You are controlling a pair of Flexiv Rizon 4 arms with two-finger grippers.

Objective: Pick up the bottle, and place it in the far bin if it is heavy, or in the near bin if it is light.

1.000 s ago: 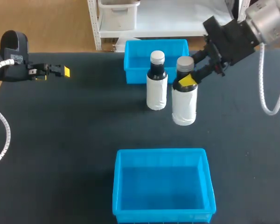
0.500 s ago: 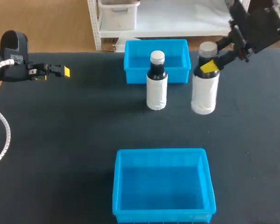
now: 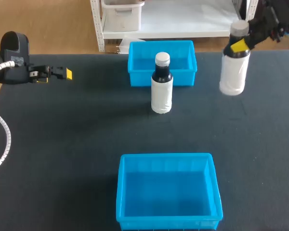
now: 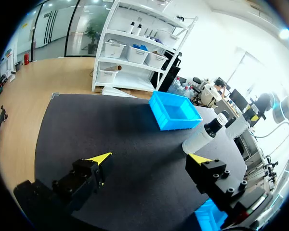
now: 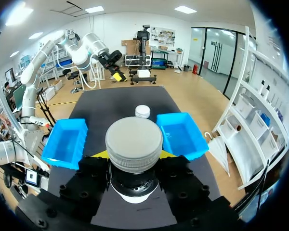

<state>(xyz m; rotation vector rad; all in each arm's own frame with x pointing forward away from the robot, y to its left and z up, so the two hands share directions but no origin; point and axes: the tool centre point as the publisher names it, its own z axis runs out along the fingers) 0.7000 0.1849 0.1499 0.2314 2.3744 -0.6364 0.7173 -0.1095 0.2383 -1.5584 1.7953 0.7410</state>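
Yellow-tipped right tool (image 3: 239, 44) clamps a bottle (image 3: 232, 74) aloft, seemingly near the table's (image 3: 86, 144) far-right edge; left tool (image 4: 151, 157) splayed.

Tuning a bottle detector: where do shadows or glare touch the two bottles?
Head view: faint shadow on the table left of the standing bottle; none visible under the lifted bottle in the right tool. Right wrist view: its cap evenly lit, no glare.

Bright, even light from ceiling panels (image 5: 98, 9). The dark tabletop (image 3: 62, 144) carries a soft shadow beside the standing bottle (image 3: 161, 91); glare perhaps whitens the left wrist view.
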